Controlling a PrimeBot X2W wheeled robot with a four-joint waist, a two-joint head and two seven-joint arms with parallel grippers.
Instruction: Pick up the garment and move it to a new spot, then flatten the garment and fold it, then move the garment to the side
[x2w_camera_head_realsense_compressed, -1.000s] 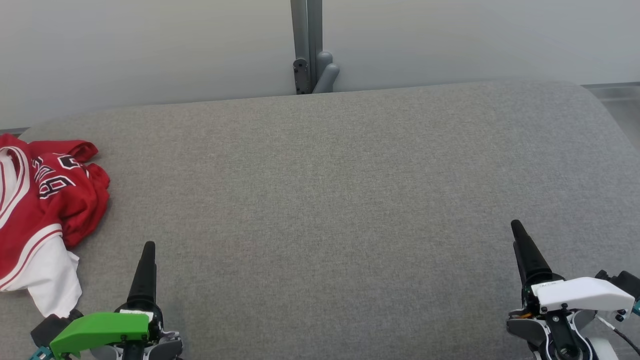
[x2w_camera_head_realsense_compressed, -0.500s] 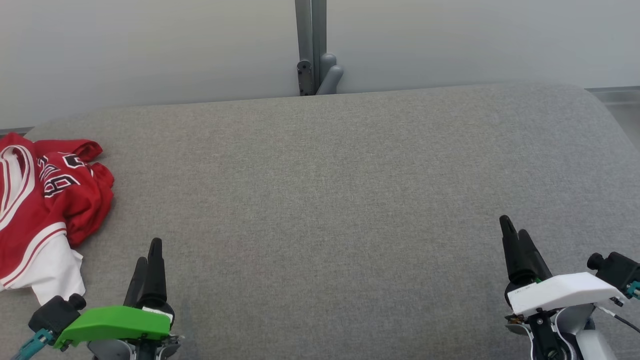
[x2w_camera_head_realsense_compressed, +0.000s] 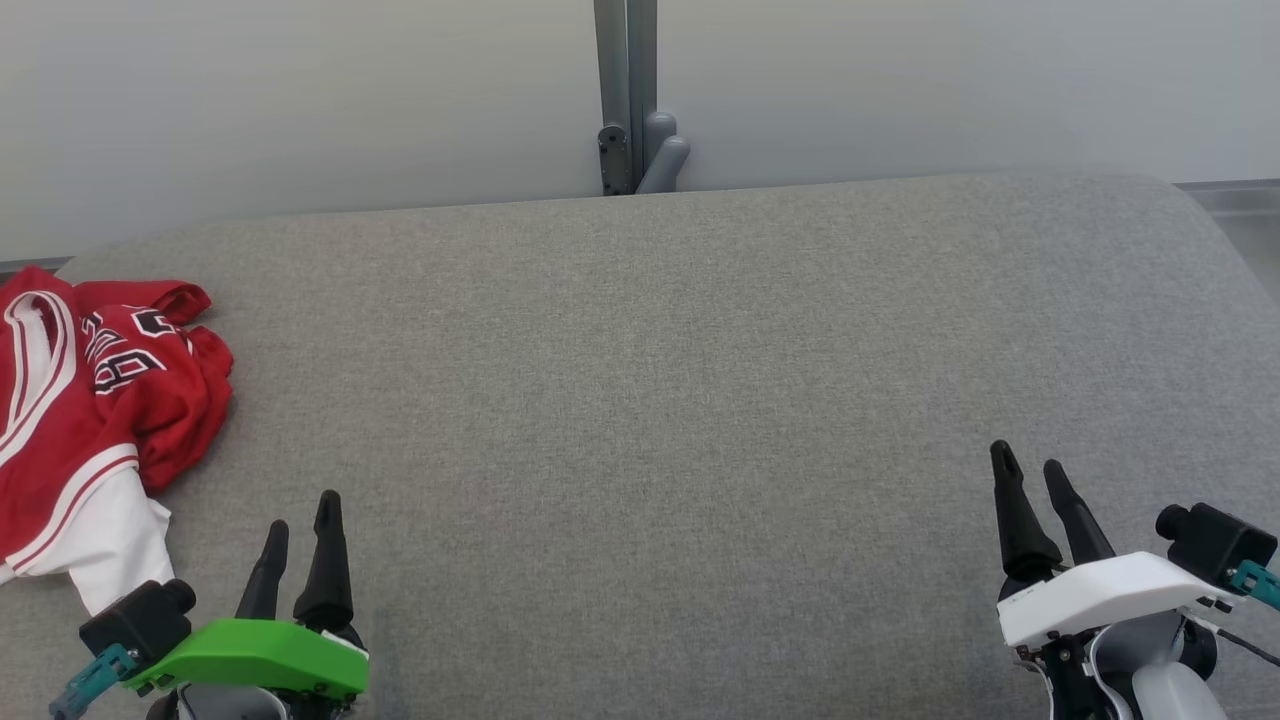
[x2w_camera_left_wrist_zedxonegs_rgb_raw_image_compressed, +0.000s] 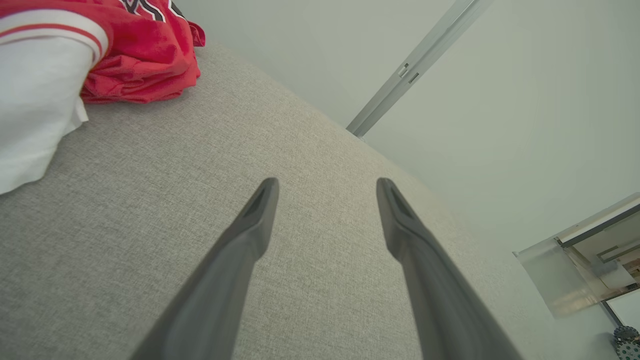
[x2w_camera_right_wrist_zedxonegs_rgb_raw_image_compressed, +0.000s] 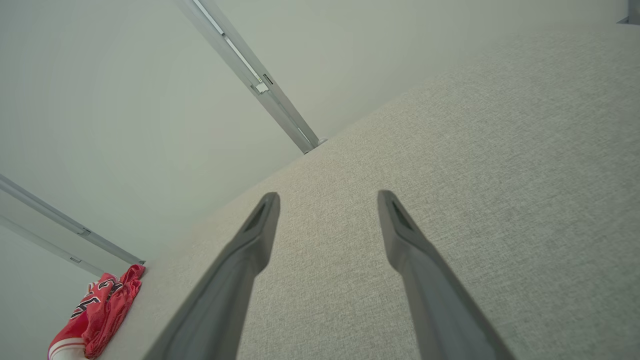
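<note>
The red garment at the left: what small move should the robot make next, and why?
Probably reach the left gripper leftward to the garment. It lies crumpled at the left end of the grey surface, untouched. The left gripper is open, empty and close to it, while the right gripper, also open, is far across.

My left gripper (x2w_camera_head_realsense_compressed: 303, 510): low at the left of my head view, pointing up and forward. Its two dark fingers (x2w_camera_left_wrist_zedxonegs_rgb_raw_image_compressed: 235, 260) stand apart at the tips, the gap empty. A green cover (x2w_camera_head_realsense_compressed: 250, 655) sits over the wrist, with a black camera block (x2w_camera_head_realsense_compressed: 140, 620) on the outer side.

My right gripper (x2w_camera_head_realsense_compressed: 1027, 455): low at the right, leaning slightly inward. Its fingers (x2w_camera_right_wrist_zedxonegs_rgb_raw_image_compressed: 425, 280) are spread just as wide and grip nothing. A white cover (x2w_camera_head_realsense_compressed: 1100, 595) sits over the wrist, with a black camera block (x2w_camera_head_realsense_compressed: 1210, 540) on the outer side.
</note>
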